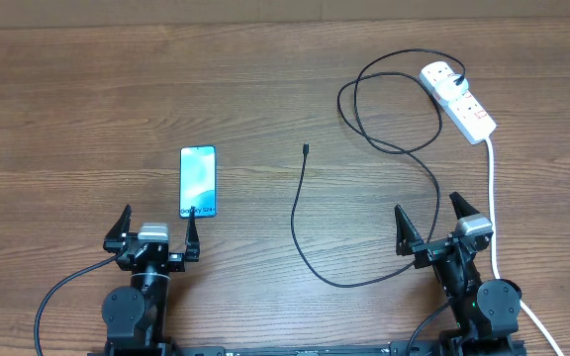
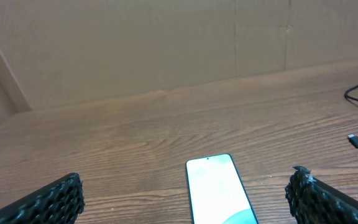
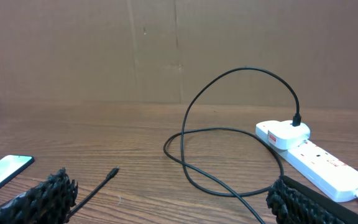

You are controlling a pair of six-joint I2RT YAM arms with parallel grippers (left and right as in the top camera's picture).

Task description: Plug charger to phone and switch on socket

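The phone (image 1: 198,181) lies flat on the wooden table, screen up, just ahead of my left gripper (image 1: 152,229), which is open and empty; its top end shows in the left wrist view (image 2: 219,190). The charger cable (image 1: 299,222) runs from its free connector tip (image 1: 306,149) in a long curve and loops to the white plug in the socket (image 1: 458,100) at the far right. My right gripper (image 1: 442,224) is open and empty, near the cable's curve. In the right wrist view I see the tip (image 3: 112,171), the socket (image 3: 309,160) and the phone's corner (image 3: 2,172).
The socket's thick white lead (image 1: 493,213) runs down the right side of the table past my right arm. A brown cardboard wall (image 3: 179,50) stands behind the table's far edge.
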